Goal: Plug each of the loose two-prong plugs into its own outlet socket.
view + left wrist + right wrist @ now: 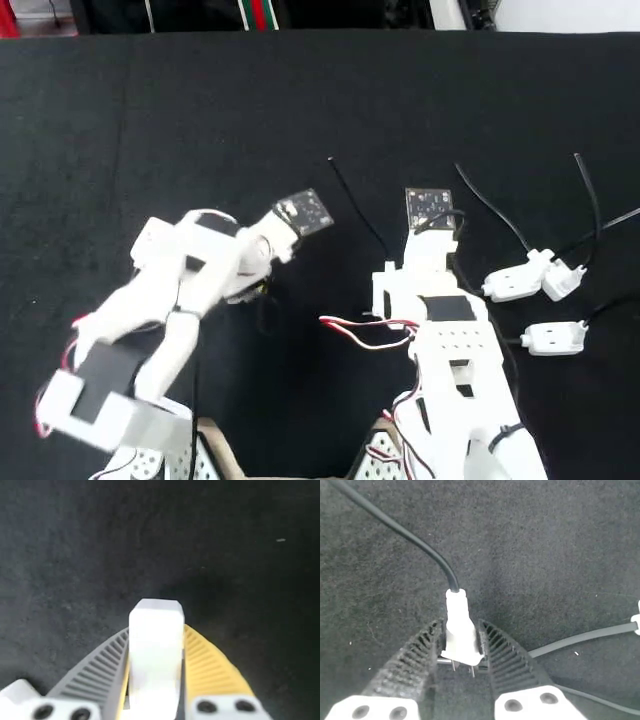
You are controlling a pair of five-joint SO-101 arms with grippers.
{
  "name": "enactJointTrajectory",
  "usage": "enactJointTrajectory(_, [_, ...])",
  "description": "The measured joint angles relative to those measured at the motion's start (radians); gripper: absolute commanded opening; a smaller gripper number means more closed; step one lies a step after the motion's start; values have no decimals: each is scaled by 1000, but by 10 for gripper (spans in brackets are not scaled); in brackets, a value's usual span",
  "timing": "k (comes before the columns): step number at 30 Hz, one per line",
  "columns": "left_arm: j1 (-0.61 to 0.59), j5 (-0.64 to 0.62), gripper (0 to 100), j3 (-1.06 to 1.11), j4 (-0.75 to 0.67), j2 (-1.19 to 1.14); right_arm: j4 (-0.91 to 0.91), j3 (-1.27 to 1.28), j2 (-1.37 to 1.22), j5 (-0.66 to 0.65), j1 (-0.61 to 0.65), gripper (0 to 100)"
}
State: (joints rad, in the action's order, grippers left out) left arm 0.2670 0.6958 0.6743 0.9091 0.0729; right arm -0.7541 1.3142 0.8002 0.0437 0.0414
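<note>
The right gripper (460,625) is clamped on a white two-prong plug (460,632). Its ribbed black fingers (502,652) press the plug's flat sides. The prongs (462,669) point back toward the wrist and the black cord (400,532) leaves from the far end. Gripping the body rather than the cord keeps the plug from twisting. The prongs face the wrong way for pushing forward into a socket, though, so I judge it will need turning or passing over.

The left gripper (156,632) is closed on a white block (156,650), with one grey finger (102,672) and one yellow finger (210,667) on either side of it. I take the block to be an outlet socket, held off the cloth so the other arm can bring the plug to it. Its slots cannot be seen from here.

In the high view both arms stand near the front edge of the black worktop (200,100). The left arm (190,270) leans toward the middle and the right arm (450,330) reaches straight ahead. The held plug's cord trails toward the middle of the worktop.

Toward the right edge lie a joined white pair (535,277), which looks like a plug already seated in its socket, and a single white piece (553,338) nearer the front. Both have cords running off the right edge. They are kept to one side, probably to leave the middle free for mating.
</note>
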Motion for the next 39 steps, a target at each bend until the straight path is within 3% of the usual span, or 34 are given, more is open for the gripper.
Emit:
enactJointTrajectory(5, [-35,-78,138,-216,97,-212,0,0,0,0,0,12])
enactJointTrajectory(11, [-121,-107,138,-351,123,-255,0,0,0,0,0,12])
enactJointTrajectory(20, [-161,-98,139,-361,129,-245,0,0,0,0,0,12])
enactJointTrajectory(30, [-183,-98,134,-238,123,-46,0,0,0,0,0,12])
enactJointTrajectory(33, [-149,-98,134,-176,117,6,0,0,0,0,0,12])
enactJointTrajectory(39, [29,-161,139,-31,115,120,0,0,0,0,0,12])
